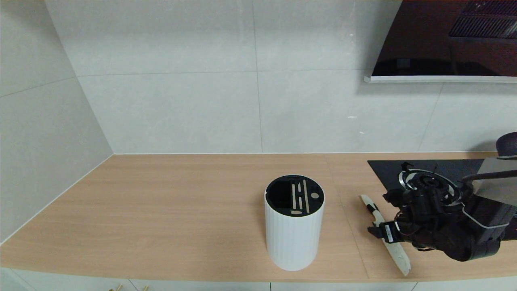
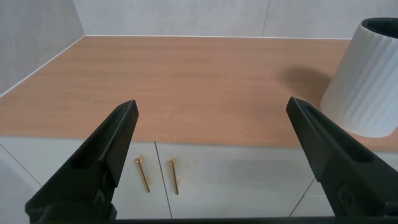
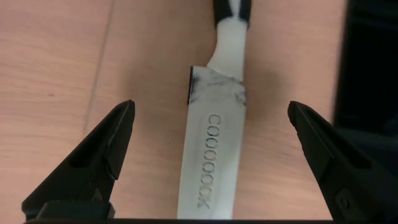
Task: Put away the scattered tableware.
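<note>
Fig.: worktop w/ one utensil left out.

(a) White-bladed knife w/ black-and-white handle (image 1: 398, 254) (image 3: 214, 143) lies flat on the light wood countertop (image 1: 181, 202) (image 3: 62, 74). It is to the right of the holder and just beside the front-left corner of the black glass cooktop (image 1: 383, 167). Handle points toward the back wall, blade tip toward the counter's front edge. Blade shows grey marbling near the handle.

(b) R gripper (image 1: 383, 214) (image 3: 210, 107) hangs low over the knife. Fingers are spread apart, one on each side of the blade near where it meets the handle, not touching it.

(c) White ribbed cylindrical holder w/ black slotted top (image 1: 295, 234) (image 2: 367, 81) stands upright near the counter's front edge, approx. mid-counter. Top has one large opening plus narrow slots.

(d) L gripper (image 2: 211, 104) has fingers wide apart, nothing btwn them. It sits off the counter's front edge, above the pale cabinet doors (image 2: 236, 180) w/ gold bar handles (image 2: 144, 175), well apart from the holder.

(e) Metal burner ring (image 1: 408, 176) sits on the cooktop behind the R gripper. Dark range hood (image 1: 444, 40) is on the tiled wall above.
</note>
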`<state>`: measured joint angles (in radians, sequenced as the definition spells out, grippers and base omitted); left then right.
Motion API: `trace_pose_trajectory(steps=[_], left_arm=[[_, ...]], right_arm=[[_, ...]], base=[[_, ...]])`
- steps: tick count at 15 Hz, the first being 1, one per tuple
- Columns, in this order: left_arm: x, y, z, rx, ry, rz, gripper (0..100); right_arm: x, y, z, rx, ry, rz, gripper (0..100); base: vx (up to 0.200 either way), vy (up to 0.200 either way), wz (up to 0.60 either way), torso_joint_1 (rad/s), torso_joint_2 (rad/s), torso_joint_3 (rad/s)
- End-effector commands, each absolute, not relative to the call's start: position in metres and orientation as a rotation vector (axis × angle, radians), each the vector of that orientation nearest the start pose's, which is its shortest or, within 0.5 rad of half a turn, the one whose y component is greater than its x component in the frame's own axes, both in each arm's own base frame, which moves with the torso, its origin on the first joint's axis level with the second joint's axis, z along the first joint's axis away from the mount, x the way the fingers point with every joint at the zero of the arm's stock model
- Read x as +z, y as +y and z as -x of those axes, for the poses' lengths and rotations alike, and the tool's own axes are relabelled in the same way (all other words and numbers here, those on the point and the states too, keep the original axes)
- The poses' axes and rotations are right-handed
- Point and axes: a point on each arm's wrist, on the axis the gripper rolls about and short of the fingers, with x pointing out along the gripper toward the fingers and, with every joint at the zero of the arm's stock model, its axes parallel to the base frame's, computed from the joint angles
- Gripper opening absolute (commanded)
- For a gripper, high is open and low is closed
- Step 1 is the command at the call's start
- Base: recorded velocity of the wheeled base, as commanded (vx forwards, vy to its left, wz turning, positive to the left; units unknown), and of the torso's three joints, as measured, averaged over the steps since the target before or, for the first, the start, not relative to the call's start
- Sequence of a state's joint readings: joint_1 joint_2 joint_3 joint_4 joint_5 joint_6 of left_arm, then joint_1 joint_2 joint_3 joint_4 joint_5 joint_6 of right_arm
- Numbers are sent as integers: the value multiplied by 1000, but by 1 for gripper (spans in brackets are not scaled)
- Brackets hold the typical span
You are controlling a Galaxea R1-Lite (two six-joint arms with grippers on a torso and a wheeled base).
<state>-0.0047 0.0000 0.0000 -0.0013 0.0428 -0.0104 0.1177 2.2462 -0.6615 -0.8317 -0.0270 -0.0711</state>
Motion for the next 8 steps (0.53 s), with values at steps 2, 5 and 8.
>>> trace_pose_trajectory(steps=[2, 5, 8], left_arm=[[76, 1, 23, 38, -2, 12, 100], [76, 1, 23, 38, -2, 12, 100], [76, 1, 23, 38, -2, 12, 100]], right_arm=[[-25, 38, -334, 111, 785, 124, 100], [-29, 39, -337, 97, 789, 108, 100], [-31, 39, -337, 97, 794, 108, 100]], base=[[0, 0, 0, 0, 0, 0], [0, 0, 0, 0, 0, 0], [0, 0, 0, 0, 0, 0]])
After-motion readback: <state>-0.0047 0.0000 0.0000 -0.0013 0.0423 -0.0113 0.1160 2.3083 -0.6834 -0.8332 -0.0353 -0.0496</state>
